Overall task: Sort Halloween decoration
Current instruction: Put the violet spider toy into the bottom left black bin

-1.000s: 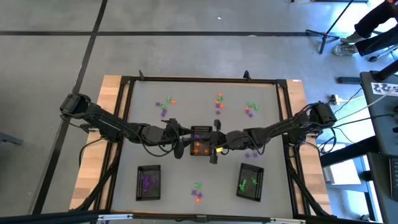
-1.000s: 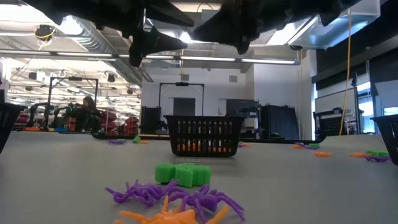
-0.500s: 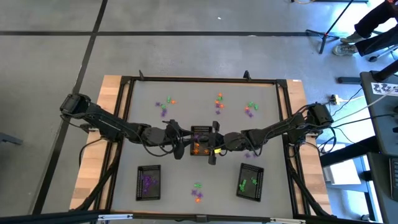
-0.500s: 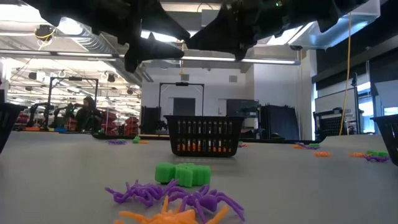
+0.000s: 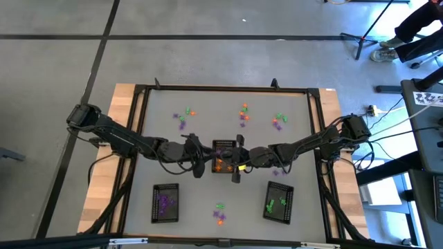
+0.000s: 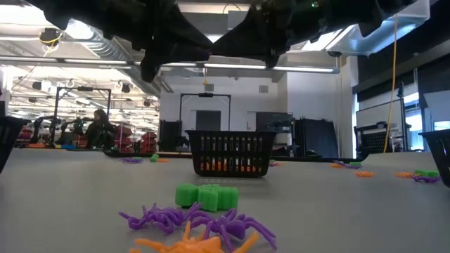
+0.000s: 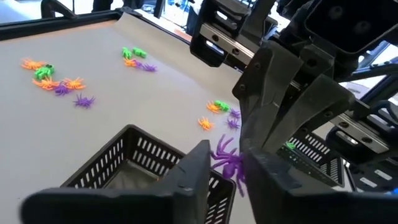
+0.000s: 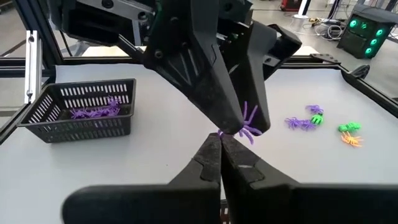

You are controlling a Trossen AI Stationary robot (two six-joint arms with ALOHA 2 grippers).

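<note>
A purple spider [image 7: 225, 157], one of the Halloween decoration trinkets, hangs in the air above the middle black basket [image 5: 223, 164], which holds orange pieces. My two grippers meet over that basket. My left gripper [image 7: 224, 163] comes from the table's left and is closing on the spider. My right gripper [image 8: 221, 138] comes from the right and is shut on it. Loose orange, purple and green trinkets [image 5: 243, 114] lie in small heaps at the far side. A further heap [image 6: 197, 225] lies near the front edge. My left gripper is closing its two fingertips around the spider's body [image 8: 249, 126]. It comes nearly level from the table's left, slanting a little down. The spider is lifted clear above the middle basket. My right gripper has one leg end of the spider [image 8: 219, 132] between its shut fingertips. It comes nearly level from the table's right, slanting slightly down. The spider's body sticks out beyond its tips, clear of the table.
A black basket with purple pieces [image 5: 165, 203] stands front left and one with green pieces [image 5: 278, 202] front right. A black frame [image 5: 221, 88] rims the table. Bare tabletop lies between the baskets and the far heaps.
My left gripper's fingers are closing in from half open onto the purple spider that my right gripper holds up, and its wrist has tipped slightly. Both arms have stayed in place above the middle basket.
</note>
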